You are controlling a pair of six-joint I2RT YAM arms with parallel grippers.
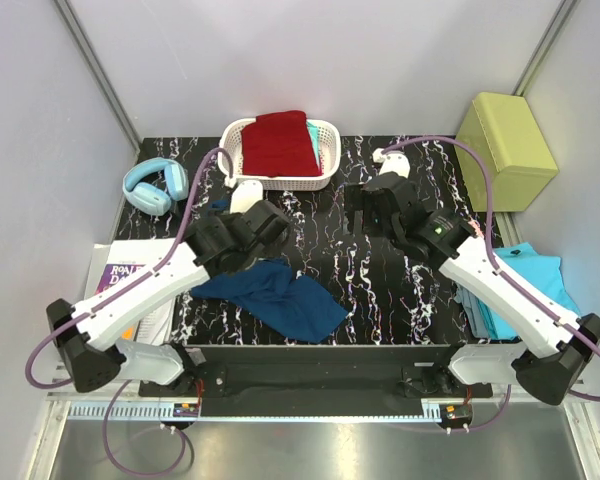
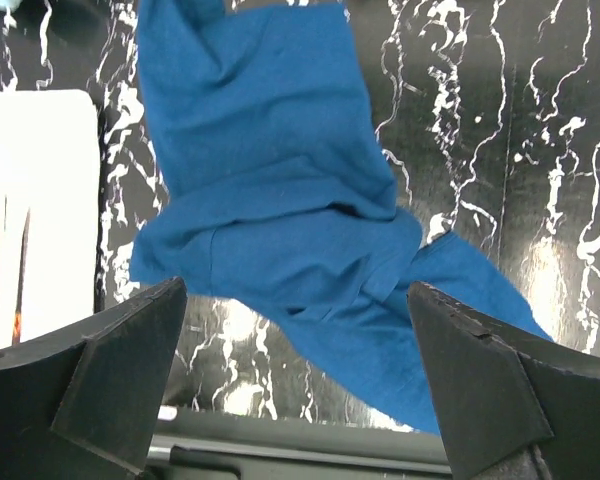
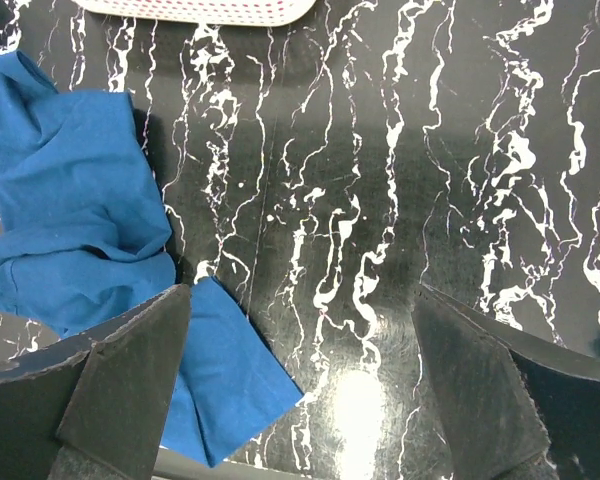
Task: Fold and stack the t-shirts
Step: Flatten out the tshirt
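A blue t-shirt lies crumpled on the black marbled table, near its front edge. My left gripper hovers above the shirt's far end, open, nothing between its fingers. In the left wrist view the blue t-shirt fills the middle, below the open left gripper. My right gripper hangs open over bare table to the right; its wrist view shows the blue t-shirt at the left of the right gripper. A dark red t-shirt lies folded in a white basket. Turquoise t-shirts lie at the right edge.
Light blue headphones rest at the back left. A printed booklet lies beside the table's left edge under the left arm. A yellow-green box stands at the back right. White walls close in three sides.
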